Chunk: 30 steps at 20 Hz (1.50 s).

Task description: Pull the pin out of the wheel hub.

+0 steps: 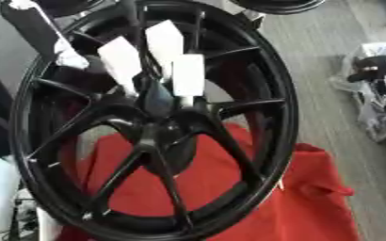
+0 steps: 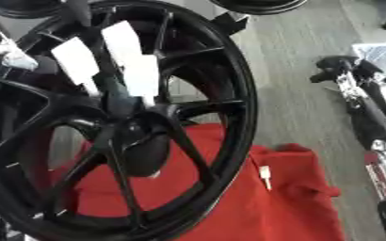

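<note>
In the left eye view, the black wheel hub (image 1: 159,122) fills most of the frame, standing tilted with its spoked face toward the camera and its lower rim over a red cloth (image 1: 303,197). Three white rectangular tags (image 1: 165,40) stand near the hub centre, in the upper half of the wheel; which of the parts there is the pin cannot be determined. The left hand (image 1: 64,54) enters from the upper left on a black arm, and its pale tip lies against the upper-left spokes, just beside the leftmost tag; whether its fingers are open or curled cannot be determined. At the right edge, the right hand (image 1: 377,75) shows as a black and silver mechanism over the grey floor (image 1: 311,52), well apart from the wheel. In the right eye view, the right hand (image 2: 357,80) is clearer: it hangs beside the wheel without touching it and grasps nothing visible, though its finger posture cannot be determined. A small white piece (image 2: 265,173) lies on the red cloth, just right of the lower rim.
</note>
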Each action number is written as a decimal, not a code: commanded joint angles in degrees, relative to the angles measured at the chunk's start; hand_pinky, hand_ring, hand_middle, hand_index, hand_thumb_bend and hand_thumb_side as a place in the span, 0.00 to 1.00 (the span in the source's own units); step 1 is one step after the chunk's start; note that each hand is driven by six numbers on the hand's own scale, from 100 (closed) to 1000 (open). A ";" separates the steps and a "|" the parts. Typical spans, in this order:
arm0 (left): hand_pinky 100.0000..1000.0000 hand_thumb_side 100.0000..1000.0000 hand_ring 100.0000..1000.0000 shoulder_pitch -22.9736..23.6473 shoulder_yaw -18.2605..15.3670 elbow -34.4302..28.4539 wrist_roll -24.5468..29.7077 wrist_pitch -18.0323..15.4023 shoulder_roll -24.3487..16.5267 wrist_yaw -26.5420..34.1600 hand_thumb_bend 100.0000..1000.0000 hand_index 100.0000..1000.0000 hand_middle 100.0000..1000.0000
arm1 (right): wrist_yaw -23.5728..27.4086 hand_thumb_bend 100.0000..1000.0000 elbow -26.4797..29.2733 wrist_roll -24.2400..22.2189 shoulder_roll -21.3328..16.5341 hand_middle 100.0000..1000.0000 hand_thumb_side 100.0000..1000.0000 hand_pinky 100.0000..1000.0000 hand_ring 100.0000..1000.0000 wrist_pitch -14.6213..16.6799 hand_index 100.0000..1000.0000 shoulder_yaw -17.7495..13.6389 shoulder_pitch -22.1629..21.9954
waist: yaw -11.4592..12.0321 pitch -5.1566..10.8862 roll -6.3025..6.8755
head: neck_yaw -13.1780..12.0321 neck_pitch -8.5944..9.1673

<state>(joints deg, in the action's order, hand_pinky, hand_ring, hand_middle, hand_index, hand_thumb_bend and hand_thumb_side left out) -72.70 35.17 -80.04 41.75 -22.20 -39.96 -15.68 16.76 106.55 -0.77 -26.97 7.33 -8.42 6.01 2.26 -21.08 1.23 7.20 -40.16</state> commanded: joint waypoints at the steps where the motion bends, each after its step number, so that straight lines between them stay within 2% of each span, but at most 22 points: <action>1: 0.81 0.13 0.79 -1.52 -0.19 0.46 10.22 -10.93 -0.51 -0.54 0.37 0.77 0.71 | -0.38 0.00 1.23 0.11 -0.88 0.62 0.50 0.93 0.59 -0.09 0.65 -0.24 0.37 | -0.14 0.82 -0.15 | 0.02 0.63; 8: 0.81 0.12 0.80 -1.55 0.29 2.37 10.22 -12.51 0.03 -2.59 0.39 0.77 0.72 | -0.46 0.00 1.22 0.05 -0.98 0.62 0.50 0.93 0.59 -0.12 0.65 -0.14 0.52 | -0.32 0.82 -0.11 | -0.05 0.97; 13: 0.81 0.05 0.80 -1.53 0.08 1.81 10.22 -13.06 0.11 -1.44 0.38 0.77 0.73 | -0.99 0.00 0.99 0.06 -1.01 0.62 0.50 0.93 0.59 -0.21 0.65 -0.01 0.50 | -0.39 0.80 -0.08 | -0.05 0.88; 20: 0.81 0.02 0.79 -1.30 0.36 -0.63 10.22 -11.72 -0.69 2.38 0.33 0.74 0.69 | -1.43 0.00 0.79 0.29 -1.18 0.62 0.50 0.93 0.59 -0.48 0.65 0.13 0.48 | -0.39 0.89 0.07 | -0.10 0.90; 30: 0.80 0.00 0.76 -1.02 1.57 0.51 10.22 -12.08 -0.51 0.56 0.29 0.69 0.63 | -1.65 0.00 0.73 0.75 -1.24 0.62 0.50 0.93 0.59 -0.79 0.65 0.33 0.55 | -0.54 0.91 0.14 | -0.26 0.84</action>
<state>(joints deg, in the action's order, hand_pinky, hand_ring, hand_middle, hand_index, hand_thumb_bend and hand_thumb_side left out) -72.69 37.15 -79.44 40.99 -22.96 -39.28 -14.68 15.36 106.54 -0.18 -26.97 6.62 -8.00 6.09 1.82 -21.23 1.45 7.12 -39.85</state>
